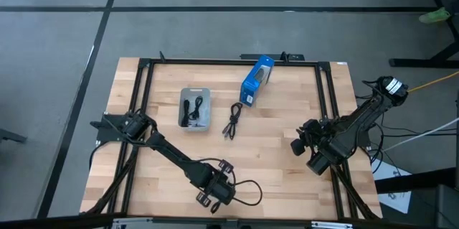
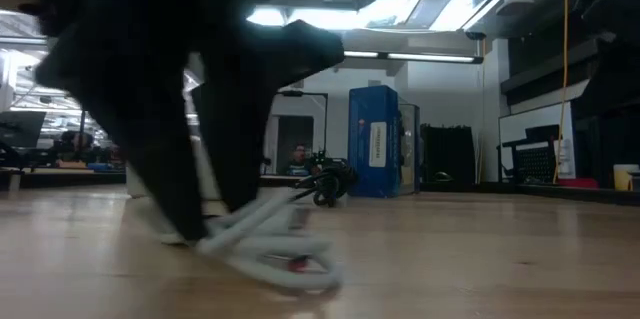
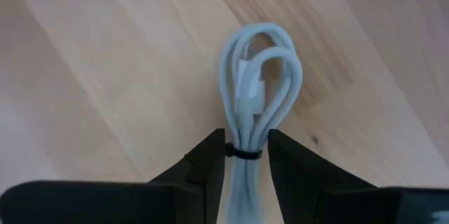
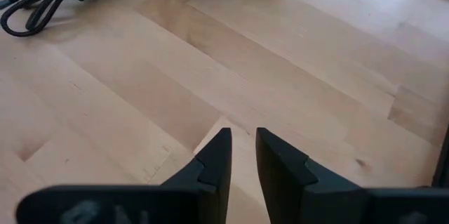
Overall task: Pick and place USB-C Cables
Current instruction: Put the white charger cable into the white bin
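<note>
A light grey USB-C cable bundle (image 3: 261, 76) lies on the wood near the table's near edge, its loops resting on the table in the low view (image 2: 275, 249). My left gripper (image 3: 245, 136) is down on it; in the high view (image 1: 214, 193) it hides the bundle. A black cable bundle (image 1: 232, 121) lies mid-table, loose. Another black cable (image 1: 192, 108) lies inside the grey tray (image 1: 204, 92). My right gripper (image 4: 243, 136) hovers over bare wood at the table's right (image 1: 310, 153), its fingers a narrow gap apart, holding nothing. My left gripper has the light grey bundle between its two part-open fingers (image 3: 210, 157), at the black tie (image 3: 244, 154) that binds the strands. The fingers come down from above, one on each side, along the bundle's length. The looped end (image 3: 266, 41) sticks out past the fingertips and lies on the table.
A blue box (image 1: 256, 80) lies at the far middle of the table, behind the loose black cable. A black frame runs along the table's edges. Bare wood stretches between the two grippers. A person sits far off in the room behind (image 2: 297, 156).
</note>
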